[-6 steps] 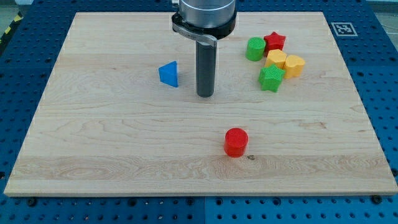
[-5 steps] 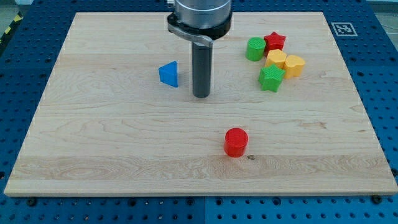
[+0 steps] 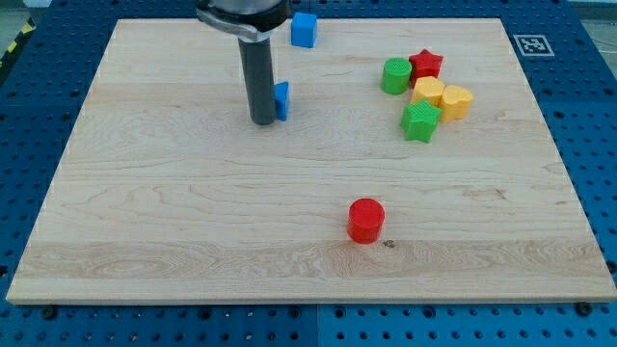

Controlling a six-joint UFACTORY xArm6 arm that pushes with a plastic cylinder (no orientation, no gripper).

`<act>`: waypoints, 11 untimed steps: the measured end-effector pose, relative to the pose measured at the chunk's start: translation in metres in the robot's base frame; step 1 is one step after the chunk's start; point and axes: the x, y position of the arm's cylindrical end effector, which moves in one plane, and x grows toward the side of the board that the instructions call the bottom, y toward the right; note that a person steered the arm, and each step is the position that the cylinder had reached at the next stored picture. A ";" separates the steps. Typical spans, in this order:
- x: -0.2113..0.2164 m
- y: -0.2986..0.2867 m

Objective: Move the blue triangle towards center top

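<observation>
The blue triangle [image 3: 281, 100] lies on the wooden board [image 3: 174, 222], left of the middle and in the upper half. Only its left part is hidden behind my rod. My tip [image 3: 261, 120] stands against the triangle's left side, touching it or nearly so. A blue cube [image 3: 304, 30] sits at the board's top edge near the centre, above and to the right of the triangle.
A cluster sits at the upper right: a green cylinder [image 3: 394, 75], a red star [image 3: 425, 65], two yellow blocks [image 3: 428, 92] [image 3: 455, 100] and a green star [image 3: 419, 121]. A red cylinder [image 3: 365, 220] stands alone lower down, right of centre.
My tip has moved from the triangle's right side to its left side. The triangle has shifted a little right and up. The arm no longer hides the blue cube at the top.
</observation>
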 end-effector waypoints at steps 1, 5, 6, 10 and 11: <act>-0.025 0.001; -0.035 0.034; -0.040 0.051; -0.077 0.064; -0.084 0.069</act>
